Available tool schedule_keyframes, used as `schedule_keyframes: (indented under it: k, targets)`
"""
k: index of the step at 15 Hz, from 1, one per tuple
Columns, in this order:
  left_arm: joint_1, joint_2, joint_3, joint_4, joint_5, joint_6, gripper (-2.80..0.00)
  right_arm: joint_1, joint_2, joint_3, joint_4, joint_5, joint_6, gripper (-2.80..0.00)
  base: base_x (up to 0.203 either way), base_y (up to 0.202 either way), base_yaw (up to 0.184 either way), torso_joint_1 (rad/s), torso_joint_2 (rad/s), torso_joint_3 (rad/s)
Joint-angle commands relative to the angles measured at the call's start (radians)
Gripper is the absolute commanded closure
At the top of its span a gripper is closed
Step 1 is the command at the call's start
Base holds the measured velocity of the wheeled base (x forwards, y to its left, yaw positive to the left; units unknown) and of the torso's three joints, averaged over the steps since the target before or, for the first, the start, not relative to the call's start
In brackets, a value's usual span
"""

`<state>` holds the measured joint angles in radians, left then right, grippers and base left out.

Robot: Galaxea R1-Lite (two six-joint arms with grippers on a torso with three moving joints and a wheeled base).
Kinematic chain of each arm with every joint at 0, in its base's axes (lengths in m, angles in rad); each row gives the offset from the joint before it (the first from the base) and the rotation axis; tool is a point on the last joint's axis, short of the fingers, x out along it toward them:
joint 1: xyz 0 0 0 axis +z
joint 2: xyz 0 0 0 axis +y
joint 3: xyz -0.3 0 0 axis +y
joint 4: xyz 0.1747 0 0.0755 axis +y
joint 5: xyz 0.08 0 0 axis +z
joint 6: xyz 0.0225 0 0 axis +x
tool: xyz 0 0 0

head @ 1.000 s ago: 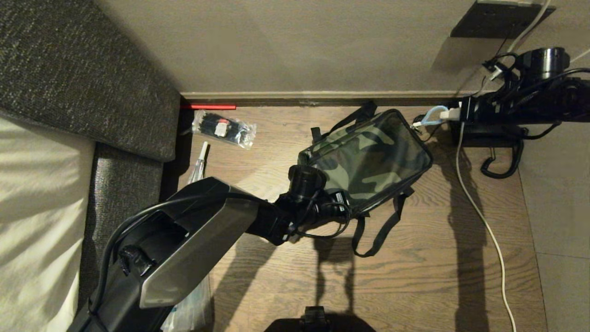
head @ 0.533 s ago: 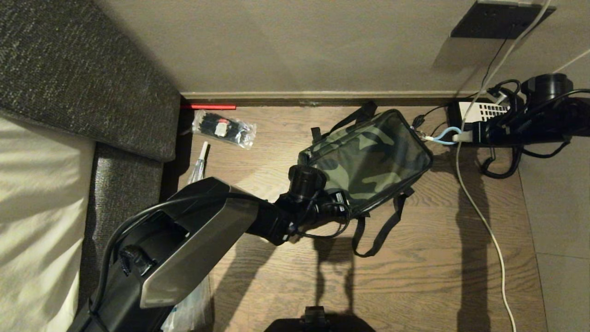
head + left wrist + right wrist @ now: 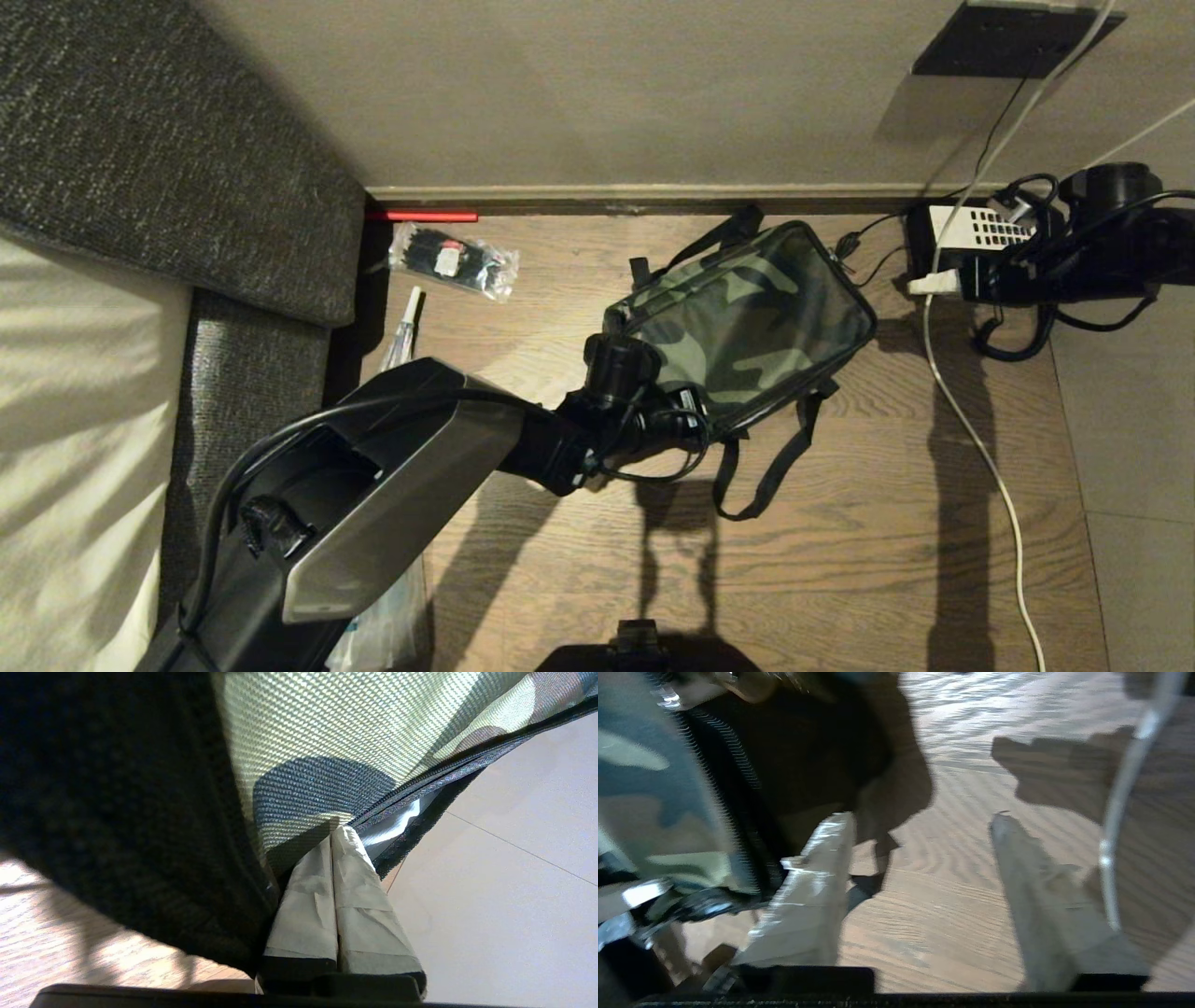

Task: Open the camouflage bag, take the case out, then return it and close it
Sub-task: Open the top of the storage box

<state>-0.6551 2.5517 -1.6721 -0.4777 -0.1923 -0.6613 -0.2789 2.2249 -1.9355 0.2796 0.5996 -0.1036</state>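
Note:
The camouflage bag (image 3: 747,322) lies on the wooden floor near the wall, lid down, straps (image 3: 767,467) trailing toward me. My left gripper (image 3: 693,413) is at its near left corner; in the left wrist view its taped fingers (image 3: 336,833) are shut together, tips against the bag's fabric (image 3: 327,742) right by the zip, where a sliver of silver lining (image 3: 397,823) shows. My right gripper (image 3: 934,280) hovers to the right of the bag's far right corner. It is open over bare floor (image 3: 922,816), with the bag's zip (image 3: 733,765) beside one finger. The case is hidden.
A black telephone with white keypad (image 3: 976,229) and its coiled cord (image 3: 1018,341) sit by the wall under the right arm. A white cable (image 3: 976,439) runs down the floor. A clear plastic bag (image 3: 453,261) lies far left, beside a grey sofa (image 3: 140,159).
The right gripper has let go of the light-blue zipper loop, opened, and moved lower and toward me; the loop no longer shows. The left arm and the bag have stayed put.

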Motion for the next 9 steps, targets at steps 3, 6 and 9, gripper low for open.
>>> schedule_keyframes:
  k: [3,6,9]
  targets:
    - [0.001,-0.024,0.004,-0.002,-0.001,-0.005,0.0,-0.003,-0.006,0.004,0.105,0.01,0.02,-2.8,0.0,0.0,0.0,0.0,0.0,0.0]
    - [0.006,-0.05,0.011,-0.001,-0.001,-0.008,0.0,0.018,-0.01,0.0,0.126,0.019,0.22,-2.8,0.0,0.0,0.0,0.0,0.0,0.0]
    - [0.01,-0.071,0.012,0.001,-0.001,-0.009,0.0,0.07,-0.009,-0.005,0.044,0.021,0.465,-2.8,0.0,0.0,0.0,0.0,0.0,0.0]
